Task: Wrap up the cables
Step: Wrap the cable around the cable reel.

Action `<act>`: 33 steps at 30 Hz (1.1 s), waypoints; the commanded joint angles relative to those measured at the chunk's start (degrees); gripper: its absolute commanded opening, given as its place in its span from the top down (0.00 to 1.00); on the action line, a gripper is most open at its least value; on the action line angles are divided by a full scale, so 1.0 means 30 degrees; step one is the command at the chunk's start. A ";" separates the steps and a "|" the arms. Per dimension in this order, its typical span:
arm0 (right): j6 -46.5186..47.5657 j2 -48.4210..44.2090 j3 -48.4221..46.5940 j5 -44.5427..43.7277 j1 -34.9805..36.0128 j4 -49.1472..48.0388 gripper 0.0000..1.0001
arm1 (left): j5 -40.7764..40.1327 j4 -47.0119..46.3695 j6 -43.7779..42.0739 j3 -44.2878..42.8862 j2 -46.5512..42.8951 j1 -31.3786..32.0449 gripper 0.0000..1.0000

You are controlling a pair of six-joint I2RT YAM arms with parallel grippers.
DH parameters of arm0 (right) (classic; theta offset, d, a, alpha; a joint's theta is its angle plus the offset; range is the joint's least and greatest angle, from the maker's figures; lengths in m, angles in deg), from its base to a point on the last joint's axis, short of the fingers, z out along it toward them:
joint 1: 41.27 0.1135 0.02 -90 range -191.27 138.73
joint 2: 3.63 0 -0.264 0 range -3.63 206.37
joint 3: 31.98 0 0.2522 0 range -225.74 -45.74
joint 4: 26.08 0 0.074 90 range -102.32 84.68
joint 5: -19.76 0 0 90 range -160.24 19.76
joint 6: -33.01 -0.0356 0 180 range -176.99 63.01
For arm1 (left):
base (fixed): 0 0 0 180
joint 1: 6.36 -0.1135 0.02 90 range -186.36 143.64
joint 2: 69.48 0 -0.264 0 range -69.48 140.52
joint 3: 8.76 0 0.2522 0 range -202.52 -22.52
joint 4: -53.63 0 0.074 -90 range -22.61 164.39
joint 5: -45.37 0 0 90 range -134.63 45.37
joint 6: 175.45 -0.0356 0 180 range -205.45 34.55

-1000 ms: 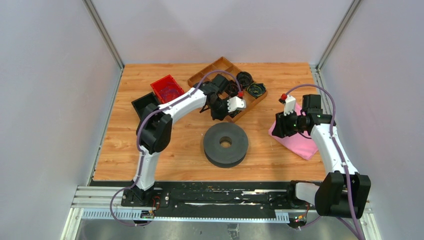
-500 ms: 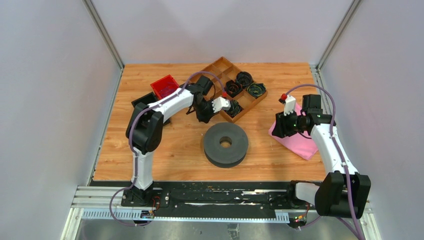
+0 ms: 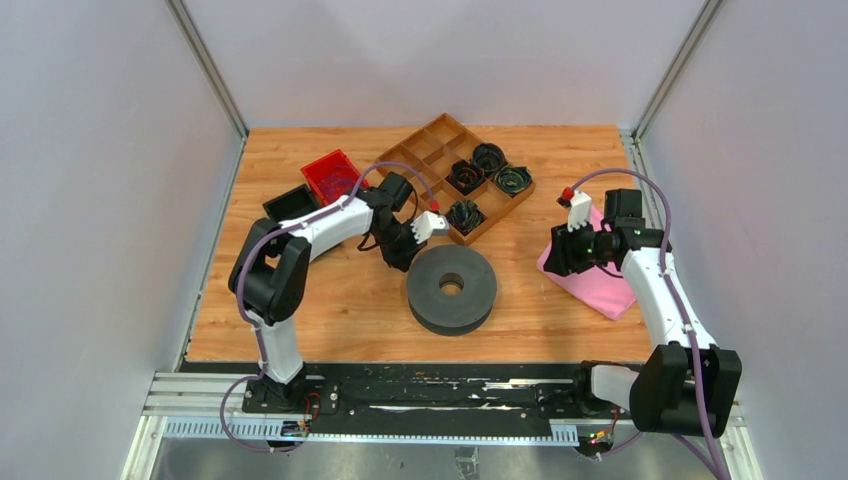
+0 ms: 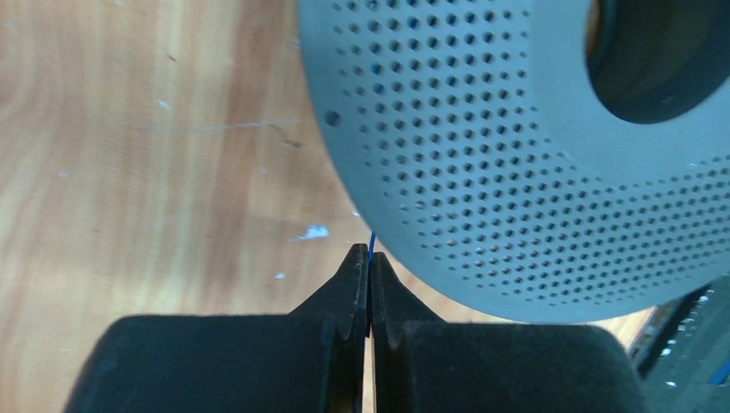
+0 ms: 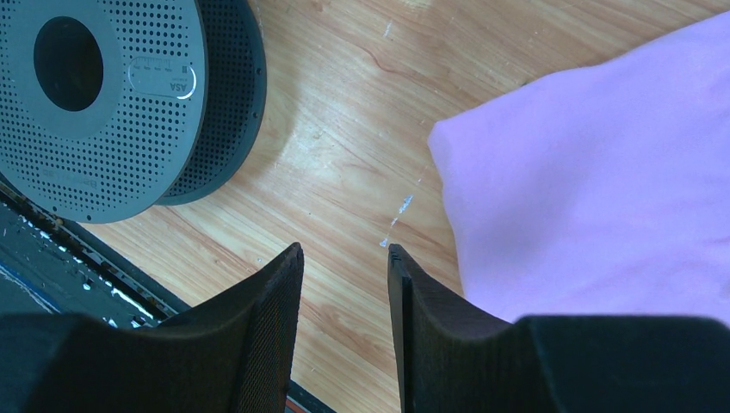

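Cable (image 4: 371, 243) shows only in left wrist view, pinched by left gripper (image 4: 368, 258), spool (image 4: 482, 155) at 1 o'clock; right gripper (image 5: 344, 254) gapes over wood table (image 5: 344, 129), pink cloth.

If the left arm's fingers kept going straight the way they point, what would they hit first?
Most likely the grey perforated spool: the left gripper, shut on a thin blue cable, points at its rim close ahead. Depth is unclear, so it might meet the table first.
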 commanded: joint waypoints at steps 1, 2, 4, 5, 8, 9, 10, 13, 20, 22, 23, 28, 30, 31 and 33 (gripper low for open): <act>-0.0038 -0.0338 0.0289 0.0218 -0.0399 0.0069 0.59 | 0.1630 -0.1192 0.2156 0.1651 -0.1308 -0.0031 1.00; -0.0066 -0.0343 0.0308 0.0231 -0.0399 0.0034 0.59 | 0.1922 -0.1469 0.2603 0.2016 -0.1486 -0.0030 1.00; -0.0084 -0.0352 0.0324 0.0243 -0.0397 0.0027 0.59 | 0.2640 -0.1864 0.3464 0.2669 -0.1621 -0.0030 1.00; -0.0097 -0.0352 0.0319 0.0260 -0.0399 0.0023 0.59 | 0.2996 -0.2084 0.3851 0.2971 -0.1698 -0.0030 1.00; -0.0128 -0.0479 0.0334 0.0277 -0.0384 -0.0025 0.59 | 0.3994 -0.2953 0.5036 0.3901 -0.1988 -0.0030 1.00; -0.0150 -0.0551 0.0361 0.0253 -0.0393 -0.0072 0.59 | 0.4213 -0.3147 0.5318 0.4099 -0.2083 -0.0030 1.00; -0.0157 -0.0612 0.0364 0.0247 -0.0398 -0.0118 0.59 | 0.4402 -0.3402 0.5522 0.4344 -0.2170 -0.0030 1.00; -0.0172 -0.0956 0.0452 0.0416 -0.0398 -0.0227 0.59 | 0.4970 -0.4200 0.6094 0.5219 -0.2187 -0.0030 1.00; -0.0693 -0.1122 0.1170 0.2720 -0.0023 -0.1332 0.57 | 0.6649 -0.6626 0.8113 0.6708 -0.1844 -0.0030 1.00; -0.0997 -0.0926 0.1411 0.3213 0.0474 -0.1973 0.56 | 0.7158 -0.6897 0.8447 0.6732 -0.1734 -0.0057 0.98; -0.1204 -0.0878 0.1627 0.3382 0.0728 -0.2479 0.56 | 0.7381 -0.7185 0.8733 0.6841 -0.1701 -0.0059 0.98; -0.1670 -0.0814 0.2858 0.2888 0.3081 -0.5409 0.53 | 0.8288 -0.8029 0.9595 0.7206 -0.1053 -0.0059 0.93; -0.2057 -0.0717 0.3262 0.2528 0.4156 -0.6514 0.52 | 0.8879 -0.8541 1.0179 0.7482 -0.0797 -0.0060 0.92; -0.2497 -0.0610 0.3459 0.2439 0.4474 -0.7086 0.52 | 0.9061 -0.9048 1.0589 0.7649 -0.0709 -0.0060 0.92; -0.2970 -0.0120 0.3760 0.2480 0.4789 -0.8092 0.52 | 0.9366 -0.9412 1.0872 0.7761 -0.0455 -0.0060 0.93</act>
